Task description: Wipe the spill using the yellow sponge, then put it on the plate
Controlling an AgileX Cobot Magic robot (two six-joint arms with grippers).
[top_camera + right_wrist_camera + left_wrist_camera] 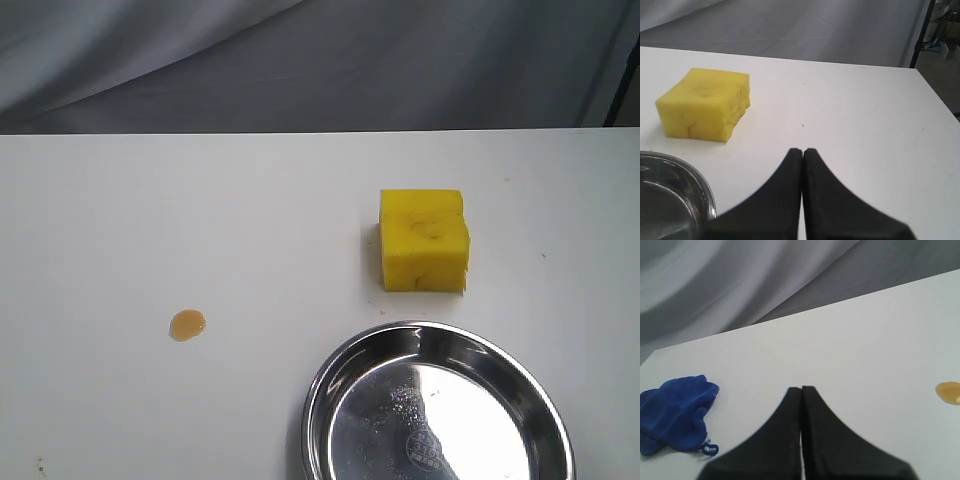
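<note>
The yellow sponge [424,240] sits on the white table right of centre, also seen in the right wrist view [704,104]. The amber spill [187,325] is a small drop on the left part of the table; it shows at the edge of the left wrist view [949,392]. The steel plate [330,380] lies at the front, just below the sponge, its rim [707,192] in the right wrist view. My left gripper [801,388] is shut and holds nothing. My right gripper [803,150] is shut and holds nothing. Neither gripper appears in the exterior view.
A crumpled blue cloth [676,412] lies on the table, seen only in the left wrist view. Grey fabric hangs behind the table's far edge [320,131]. A dark stand leg [920,32] rises beyond the table corner in the right wrist view.
</note>
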